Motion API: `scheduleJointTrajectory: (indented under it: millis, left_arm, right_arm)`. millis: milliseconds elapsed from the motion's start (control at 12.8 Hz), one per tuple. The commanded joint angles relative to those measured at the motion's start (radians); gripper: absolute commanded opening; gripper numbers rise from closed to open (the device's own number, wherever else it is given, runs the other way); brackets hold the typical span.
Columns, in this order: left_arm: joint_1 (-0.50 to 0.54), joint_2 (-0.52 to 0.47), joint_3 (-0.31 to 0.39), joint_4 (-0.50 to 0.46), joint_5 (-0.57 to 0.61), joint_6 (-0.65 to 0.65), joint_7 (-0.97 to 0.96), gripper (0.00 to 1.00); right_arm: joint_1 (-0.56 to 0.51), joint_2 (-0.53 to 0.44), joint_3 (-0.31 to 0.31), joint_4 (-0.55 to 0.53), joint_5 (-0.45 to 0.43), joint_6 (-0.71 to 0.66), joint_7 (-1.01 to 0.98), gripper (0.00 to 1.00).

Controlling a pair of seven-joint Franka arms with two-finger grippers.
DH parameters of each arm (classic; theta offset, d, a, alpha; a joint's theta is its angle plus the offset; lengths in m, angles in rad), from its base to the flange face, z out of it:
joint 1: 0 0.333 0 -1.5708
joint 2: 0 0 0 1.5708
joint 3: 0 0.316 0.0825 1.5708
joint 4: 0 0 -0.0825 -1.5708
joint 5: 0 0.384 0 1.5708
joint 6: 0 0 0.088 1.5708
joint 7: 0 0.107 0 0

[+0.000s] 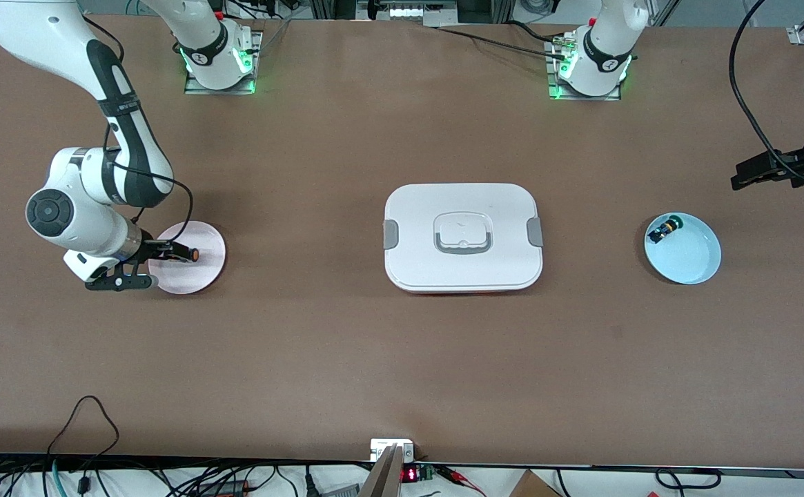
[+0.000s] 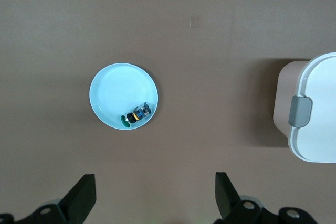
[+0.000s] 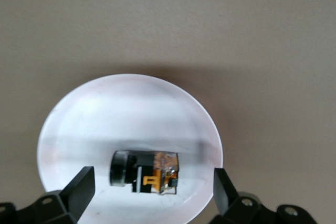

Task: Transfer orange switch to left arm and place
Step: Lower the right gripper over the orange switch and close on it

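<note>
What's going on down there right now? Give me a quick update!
Right pincer open, low over pink plate, straddling orange switch. Left pincer open, waiting above blue plate. Box mid-table between plates.

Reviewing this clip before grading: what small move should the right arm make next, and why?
Probably lower the right gripper straight down and close. Its fingers are spread apart on either side of the orange switch, which lies on its side on the pink plate, not yet gripped.

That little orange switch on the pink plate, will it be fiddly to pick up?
Probably. The orange switch lies on its side between the right claw's open fingers, and its round body may roll. It looks hard and light. The pink plate looks smooth, so it may slide.
</note>
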Motion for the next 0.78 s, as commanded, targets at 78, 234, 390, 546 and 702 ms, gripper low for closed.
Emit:
scheduleJointTrajectory:
  millis: [78, 234, 390, 546, 702]
  left_arm:
    - [0.009, 0.011, -0.003, 0.022, -0.011, -0.003, 0.024, 1.0]
    - [0.009, 0.011, -0.006, 0.022, -0.013, -0.003, 0.024, 1.0]
    - [0.009, 0.011, -0.003, 0.022, -0.025, -0.003, 0.024, 1.0]
    - [0.01, 0.011, -0.003, 0.022, -0.025, -0.005, 0.024, 1.0]
    - [0.01, 0.011, -0.003, 0.022, -0.025, -0.005, 0.024, 1.0]
  right_arm:
    - [-0.002, 0.026, 0.009, -0.028, 0.005, 0.058, -0.018, 1.0]
    - [0.0, 0.028, 0.02, -0.034, 0.012, 0.063, -0.015, 1.0]
    - [-0.002, 0.034, 0.021, -0.037, 0.012, 0.072, -0.013, 1.0]
    - [0.001, 0.046, 0.023, -0.038, 0.012, 0.072, -0.01, 1.0]
    - [0.0, 0.049, 0.023, -0.057, 0.012, 0.076, -0.016, 1.0]
